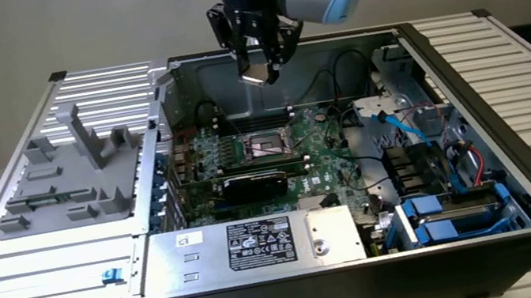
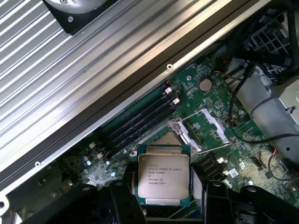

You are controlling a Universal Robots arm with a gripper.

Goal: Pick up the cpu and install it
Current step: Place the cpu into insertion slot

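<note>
- The gripper (image 1: 262, 72) is clamping the cpu (image 2: 163, 177) between its two dark fingers (image 2: 127, 186). The jaws are closing partway onto the chip's opposite edges (its printed silver top is facing the wrist camera).
- The cpu is hanging in the air inside the jaws, above the open computer case (image 1: 213, 85), and is touching nothing but the fingers.
- Below the jaws, the green motherboard (image 1: 326, 155) is lying flat on the case floor. Its cpu socket (image 1: 267, 145) is sitting open, with the metal frame lifted.
- Just beside the socket, black memory slots (image 2: 140, 122) are running in parallel rows. A coin-cell battery (image 2: 204, 84) is showing a little further from the jaws.
- Further from the jaws, a black graphics card (image 1: 255, 186) is lying across the board beyond the socket.
- Furthest from the jaws, a silver power supply (image 1: 249, 246) with a white label is sitting at the case edge. A grey plastic fixture (image 1: 68, 180) is standing outside the case on the slatted table (image 1: 39, 273).
</note>
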